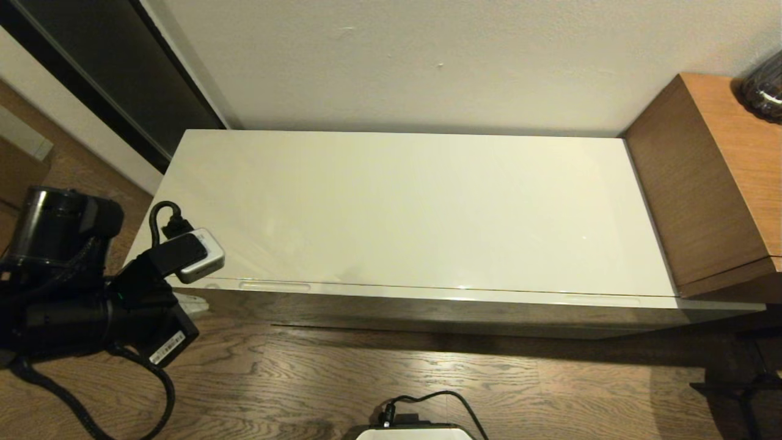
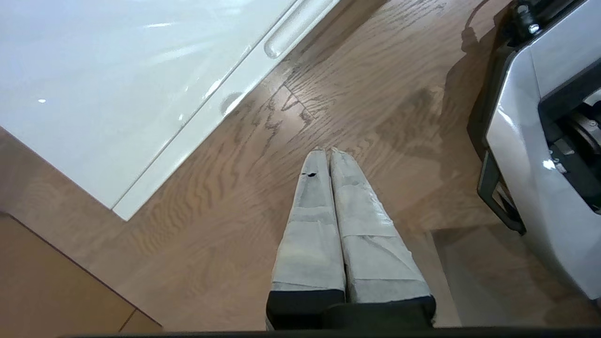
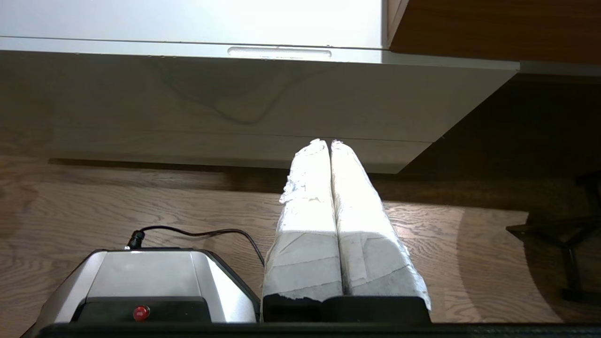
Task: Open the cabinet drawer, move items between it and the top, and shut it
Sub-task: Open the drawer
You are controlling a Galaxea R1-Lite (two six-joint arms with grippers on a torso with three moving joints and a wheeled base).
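Observation:
The cabinet's glossy cream-white top (image 1: 415, 208) lies bare; the packet, the tape ring and the tissue pack are out of view. Under it the cabinet drawer (image 3: 188, 98) is closed, its face flush, with oblong recesses near the left (image 1: 275, 286) and right (image 3: 279, 52) ends. My left gripper (image 2: 327, 151) hangs shut over the wooden floor just off the cabinet's front left corner, holding nothing. Low in front of the drawer's right part is my right gripper (image 3: 327, 142), also shut and empty; the head view does not show it.
A taller brown wooden unit (image 1: 702, 183) stands against the cabinet's right end, with a dark object (image 1: 763, 88) on it. My base (image 1: 415, 431) and its cable are on the floor before the cabinet. A black stand (image 1: 745, 391) is at the right.

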